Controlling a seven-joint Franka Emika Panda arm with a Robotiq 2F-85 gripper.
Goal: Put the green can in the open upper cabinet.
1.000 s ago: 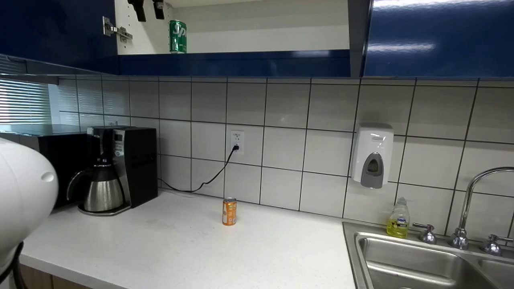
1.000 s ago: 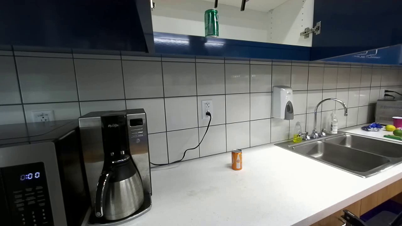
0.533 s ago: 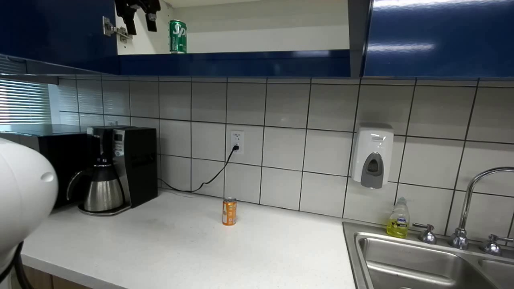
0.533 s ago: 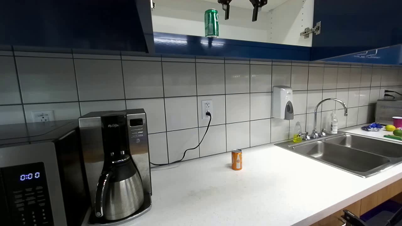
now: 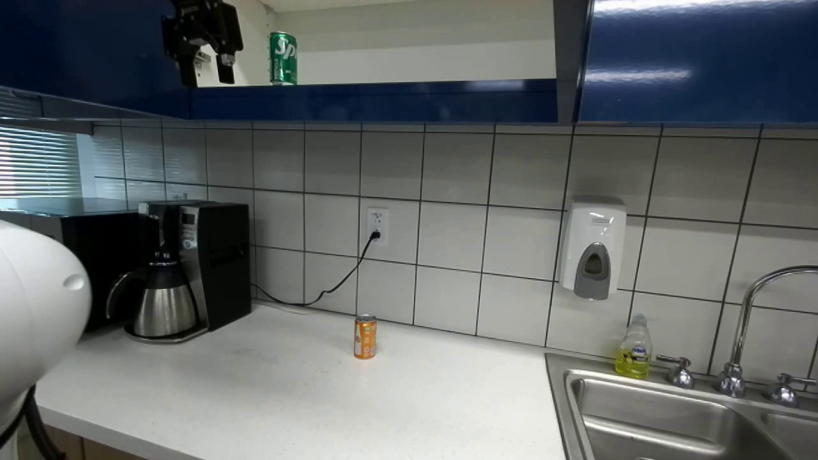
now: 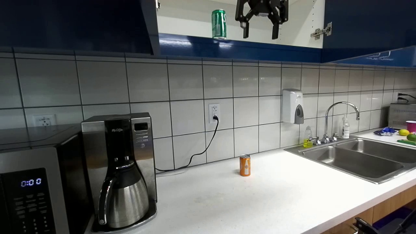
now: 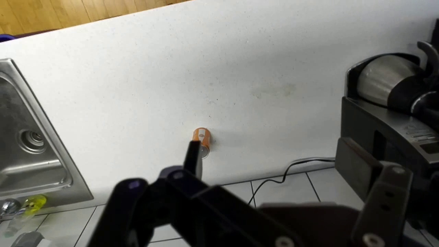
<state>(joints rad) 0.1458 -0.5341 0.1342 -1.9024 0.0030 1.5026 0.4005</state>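
The green can (image 5: pixel 283 59) stands upright inside the open upper cabinet (image 5: pixel 409 101), near its front edge. In an exterior view the same can (image 6: pixel 219 23) shows above the cabinet's dark blue trim (image 6: pixel 195 44). My gripper (image 5: pixel 208 78) is open and empty, pointing down in front of the cabinet. In an exterior view the gripper (image 6: pixel 260 36) is to the right of the can, apart from it. In the wrist view the fingers (image 7: pixel 269 147) are wide apart with nothing between them. The green can is out of the wrist view.
An orange can (image 5: pixel 365 337) stands on the white counter (image 5: pixel 307 396), below. A coffee maker (image 6: pixel 118 169) and a microwave (image 6: pixel 29 182) stand at one end. A sink (image 5: pixel 645 409), dish soap (image 5: pixel 634 351) and wall dispenser (image 5: pixel 593 249) are at the other. The cabinet door (image 6: pixel 367 29) is open.
My gripper has come down into fuller view, moving left in an exterior view and right in an exterior view, away from the green can. The can stays in place.
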